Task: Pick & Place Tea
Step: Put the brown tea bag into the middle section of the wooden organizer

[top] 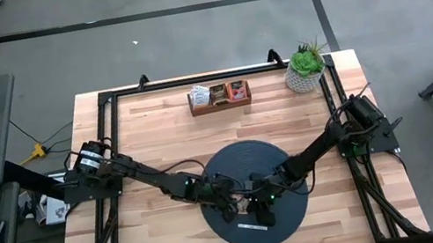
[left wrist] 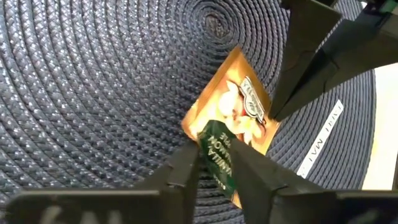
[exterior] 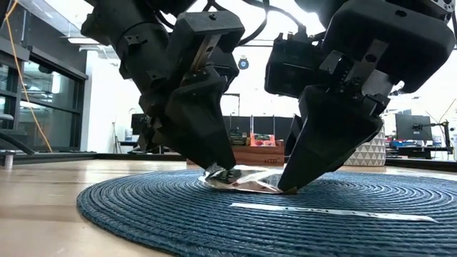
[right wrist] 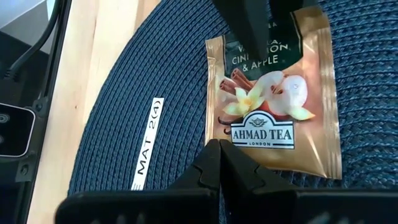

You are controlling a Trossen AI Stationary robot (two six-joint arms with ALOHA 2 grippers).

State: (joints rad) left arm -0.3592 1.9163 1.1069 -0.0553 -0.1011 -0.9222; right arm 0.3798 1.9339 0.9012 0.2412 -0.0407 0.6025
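One tea sachet (right wrist: 273,99), copper-coloured with a dark green end and an "Ahmad Tea" label, lies flat on the dark round woven mat (top: 245,157). Both grippers meet over it at the mat's near half. My left gripper (left wrist: 214,155) comes down on the sachet's green end with its fingers closed in on it. My right gripper (right wrist: 219,146) is shut, its tips at the opposite, label end. In the low view the sachet (exterior: 250,184) lies between the two fingertips. My left gripper has the sachet's green end (left wrist: 214,146) between its two fingers, slanting down from the table's left. A narrow strip of that end shows in the gap; the rest of the sachet lies on the mat. My right gripper presses its shut fingertips (exterior: 289,187) onto the sachet's label-end edge (right wrist: 249,152), slanting down from the table's right. The sachet stays flat on the mat under them.
A thin white strip marked "MAT 2(4)" (right wrist: 148,143) lies on the mat's near part. At the table's far edge stands a wooden box (top: 219,96) holding more sachets, with a potted plant (top: 305,68) to its right. Bare wood surrounds the mat.
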